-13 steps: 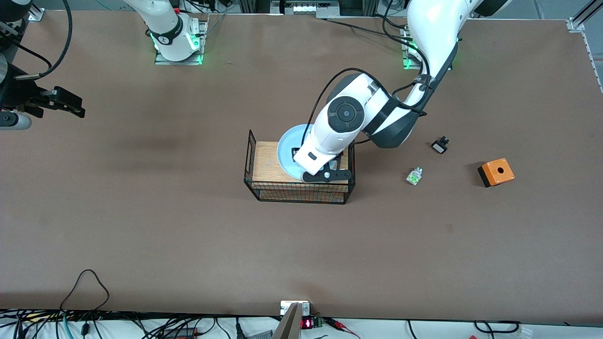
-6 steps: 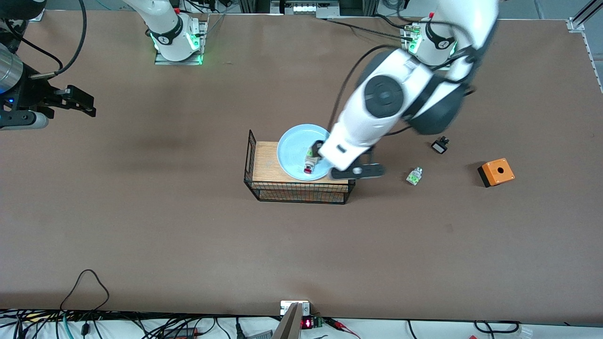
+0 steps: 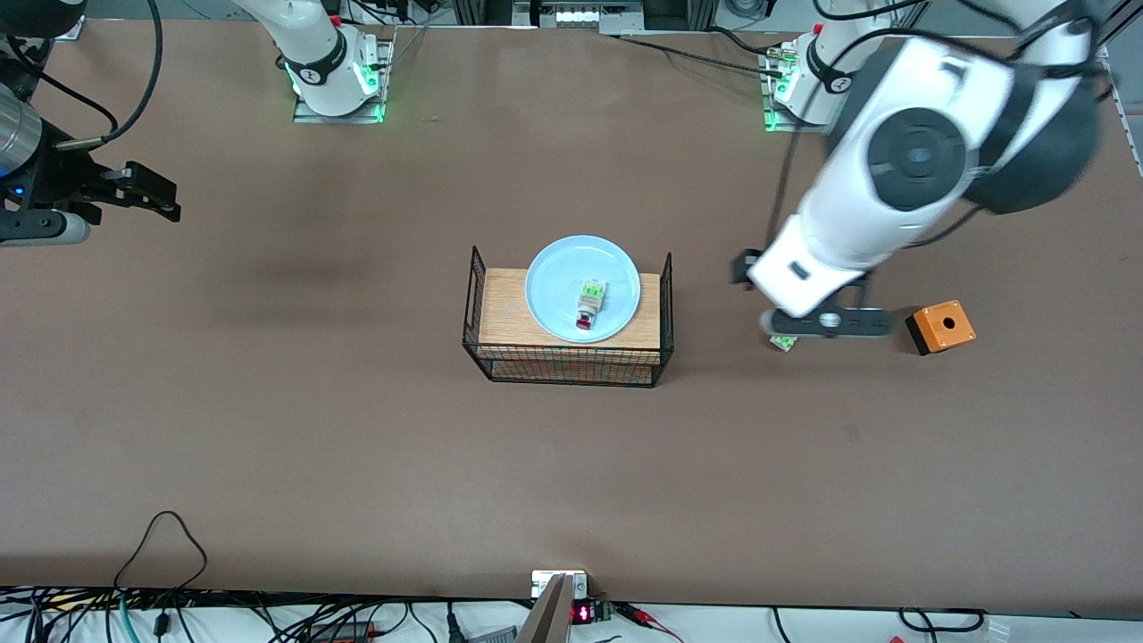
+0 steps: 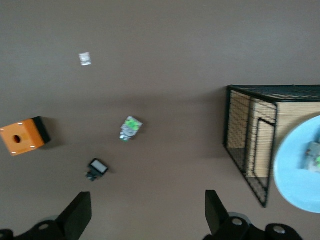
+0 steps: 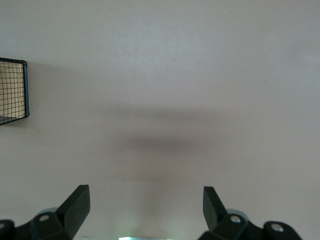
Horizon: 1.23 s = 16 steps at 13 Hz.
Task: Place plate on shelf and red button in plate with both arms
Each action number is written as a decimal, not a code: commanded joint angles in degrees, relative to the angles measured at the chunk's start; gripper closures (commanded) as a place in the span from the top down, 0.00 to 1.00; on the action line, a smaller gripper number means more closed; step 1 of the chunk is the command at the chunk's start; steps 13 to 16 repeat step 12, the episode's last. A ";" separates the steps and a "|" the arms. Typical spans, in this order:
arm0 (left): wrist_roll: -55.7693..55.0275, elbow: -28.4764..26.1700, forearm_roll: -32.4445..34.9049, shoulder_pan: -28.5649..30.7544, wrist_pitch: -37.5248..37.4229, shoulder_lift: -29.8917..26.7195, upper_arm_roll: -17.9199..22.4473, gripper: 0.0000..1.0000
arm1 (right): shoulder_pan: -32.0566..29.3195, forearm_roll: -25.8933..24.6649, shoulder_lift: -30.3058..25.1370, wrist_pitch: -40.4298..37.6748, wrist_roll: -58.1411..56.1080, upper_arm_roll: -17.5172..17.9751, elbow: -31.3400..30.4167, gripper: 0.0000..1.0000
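One plate (image 3: 582,288): resting atop wire basket (image 3: 566,357).
Red button (image 3: 589,304): lying in plate.
Left gripper (image 4: 148,216): jaws spread, empty, over green-white part (image 4: 131,128).
Right gripper (image 5: 146,206): jaws spread, waiting over bare table (image 3: 357,429).

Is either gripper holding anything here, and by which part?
Nothing is held. The left gripper and right gripper are both open; the red button lies on the plate.

My read: robotics lab bench. Wide brown matte tabletop (image 3: 357,446) bare as test surface; two white arm bases bolted on metal plates with green status lights (image 3: 337,85); aluminium framing (image 3: 571,13) along robots' edge; tangle of black cables (image 3: 161,616) and small red-digit display (image 3: 582,613) at edge nearest front camera.
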 commanded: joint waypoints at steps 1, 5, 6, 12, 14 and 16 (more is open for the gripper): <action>10.91 -4.52 0.77 4.77 -0.83 -7.25 0.95 1.00 | -0.11 0.56 -0.46 -0.67 0.09 -0.06 0.03 1.00; 16.49 -23.83 -4.42 9.11 11.62 -22.10 7.53 1.00 | -0.02 0.56 -0.46 -0.58 0.18 -0.06 0.03 1.00; 16.06 -27.28 -4.42 8.76 12.52 -24.22 7.89 1.00 | 0.06 0.56 -0.46 -0.58 0.09 -0.06 0.03 1.00; 22.21 -28.37 -5.74 4.62 13.33 -24.68 12.82 1.00 | 0.07 0.74 -0.37 -0.50 0.26 0.03 0.12 1.00; 22.21 -28.37 -5.74 4.62 13.33 -24.68 12.82 1.00 | 0.07 0.74 -0.37 -0.50 0.26 0.03 0.12 1.00; 22.21 -28.37 -5.74 4.62 13.33 -24.68 12.82 1.00 | 0.07 0.74 -0.37 -0.50 0.26 0.03 0.12 1.00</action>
